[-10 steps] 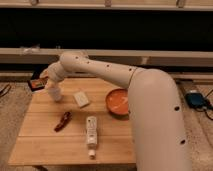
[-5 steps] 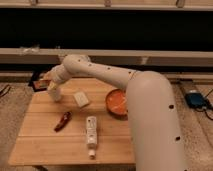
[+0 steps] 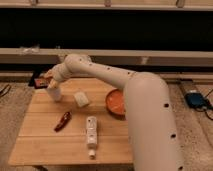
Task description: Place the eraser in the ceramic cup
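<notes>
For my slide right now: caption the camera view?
Gripper above the ceramic cup at the wooden table's far-left corner.

No text, label or number is readable anywhere, including near the gripper (image 3: 50, 80) above the table's far-left corner.

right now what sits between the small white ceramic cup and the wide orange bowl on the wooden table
In the camera view, the pale beige square block lies between the cup and bowl; the gripper hovers over the cup.

A wooden slatted table (image 3: 45, 145) is set on speckled carpet (image 3: 197, 125). The gripper (image 3: 50, 81) is positioned over its far-left corner.
</notes>
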`<state>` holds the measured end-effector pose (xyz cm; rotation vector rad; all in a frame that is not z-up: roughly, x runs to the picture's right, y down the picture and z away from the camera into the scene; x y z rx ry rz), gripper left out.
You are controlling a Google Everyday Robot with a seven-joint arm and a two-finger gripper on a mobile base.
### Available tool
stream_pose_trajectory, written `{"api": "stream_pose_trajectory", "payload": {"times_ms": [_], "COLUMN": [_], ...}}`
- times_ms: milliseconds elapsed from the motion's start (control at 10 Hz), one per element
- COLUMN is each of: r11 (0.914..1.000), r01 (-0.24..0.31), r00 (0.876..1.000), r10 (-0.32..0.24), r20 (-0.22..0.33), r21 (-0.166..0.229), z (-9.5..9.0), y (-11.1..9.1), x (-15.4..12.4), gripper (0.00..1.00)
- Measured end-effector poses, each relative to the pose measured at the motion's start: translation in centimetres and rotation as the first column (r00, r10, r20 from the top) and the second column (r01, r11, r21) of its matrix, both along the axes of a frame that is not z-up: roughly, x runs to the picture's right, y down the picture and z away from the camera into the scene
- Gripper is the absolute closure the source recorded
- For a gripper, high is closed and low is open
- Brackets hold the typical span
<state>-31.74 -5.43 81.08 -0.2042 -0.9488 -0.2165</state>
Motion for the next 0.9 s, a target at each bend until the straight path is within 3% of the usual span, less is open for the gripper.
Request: {"api": "stream_pose_trajectory", "payload": {"times_ms": [200,500,600,900], "r11": [1.0,0.9988,0.9978,0.9969], "r01": [-0.005,-0.024,-0.031,-0.028], "r00": [1.0,1.0,0.999,1.0], "r10": [0.005,0.024,0.031,0.028], "r20": [-0.002,-0.009,-0.007,0.004], "r21": [-0.005,-0.042,-0.059,-0.073], "z": [0.5,2.0,2.6,2.8], "y": [-0.1,0.6,0.9,1.1], "x": [-0.1,-0.3,-0.4,-1.3], "gripper": [0.99,0.74,0.61,0.33]}}
